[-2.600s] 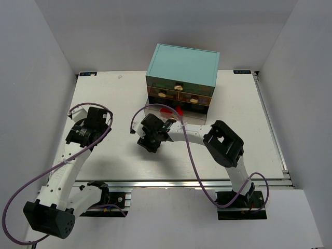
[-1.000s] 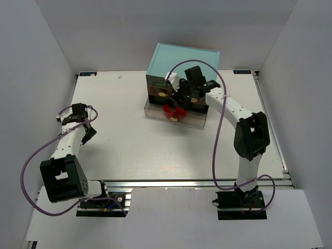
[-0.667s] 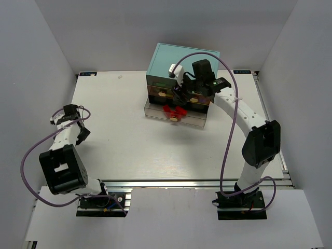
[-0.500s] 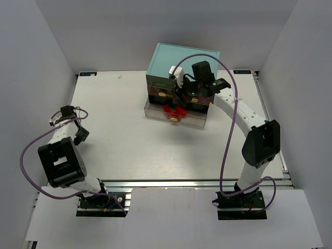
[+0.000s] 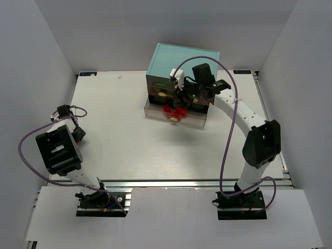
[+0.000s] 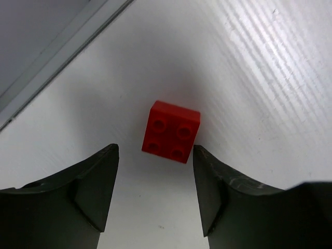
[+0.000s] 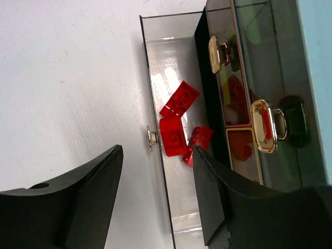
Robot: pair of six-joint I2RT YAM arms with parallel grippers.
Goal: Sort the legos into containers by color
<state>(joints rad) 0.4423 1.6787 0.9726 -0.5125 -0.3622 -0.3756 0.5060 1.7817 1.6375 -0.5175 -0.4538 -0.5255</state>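
A red two-by-two lego [image 6: 171, 131] lies on the white table, just ahead of my left gripper [image 6: 155, 155], which is open and empty above it. That gripper [image 5: 78, 134] is at the table's left edge. My right gripper [image 7: 157, 155] is open and empty, hovering over the pulled-out bottom drawer [image 7: 155, 67] of the teal-topped cabinet [image 5: 181, 65]. Three red legos [image 7: 174, 136] lie in that drawer; they also show in the top view [image 5: 174, 110]. My right gripper [image 5: 184, 98] is at the cabinet's front.
Two closed upper drawers with gold knobs [image 7: 218, 54] sit above the open one; dim green and red shapes show behind their fronts. The open drawer's knob [image 7: 151, 138] faces the table. A metal rail [image 6: 57, 52] runs along the table's left edge.
My right arm swung from mid-table up to the cabinet, over the open drawer. My left arm folded back to the table's left edge, down over the red lego.
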